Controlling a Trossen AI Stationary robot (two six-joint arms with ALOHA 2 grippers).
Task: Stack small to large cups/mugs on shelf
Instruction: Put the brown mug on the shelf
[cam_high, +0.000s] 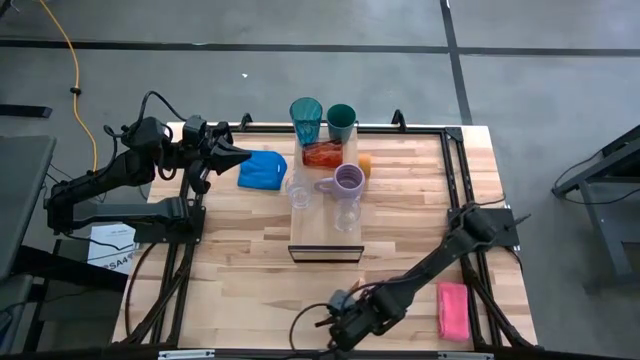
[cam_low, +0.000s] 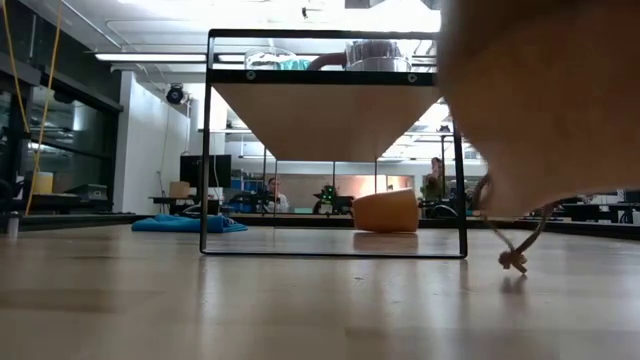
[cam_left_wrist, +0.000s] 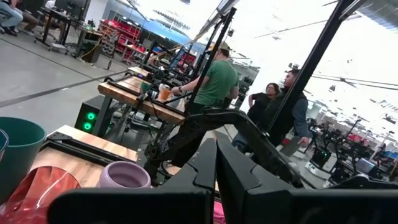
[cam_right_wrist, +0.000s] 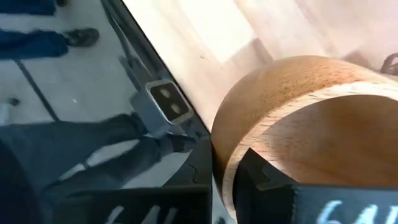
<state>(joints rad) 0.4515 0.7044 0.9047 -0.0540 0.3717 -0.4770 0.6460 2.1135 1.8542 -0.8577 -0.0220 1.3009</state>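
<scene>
Slatted wooden tabletop (cam_high: 420, 190) seen from above, with 12 o'clock at its far edge. The tan mug (cam_right_wrist: 298, 112) is held at 6 o'clock, close to the near edge and well apart from the shelf (cam_high: 325, 240). My right gripper (cam_high: 340, 322) is clenched on its wall, one finger inside the rim and one outside. I judge this grip suits a vessel too wide to span.

The shelf runs from the centre toward 12 o'clock. On or at its far end stand the teal tumbler (cam_high: 305, 120) and dark green cup (cam_high: 341, 120), with the red cup (cam_high: 322, 155) on its side just nearer. The lavender mug (cam_high: 348, 180) and two clear glasses (cam_high: 300, 190) (cam_high: 346, 213) come next. The near end is bare, which looks like the likely slot for the tan mug. The orange cup (cam_low: 385, 210) lies on the tabletop beside the shelf, toward 1 o'clock.

My left gripper (cam_high: 235, 155) waits at 10 o'clock, fingers closed on nothing, just beside the blue cloth (cam_high: 262, 170). The pink sponge (cam_high: 452, 310) lies at 5 o'clock.
</scene>
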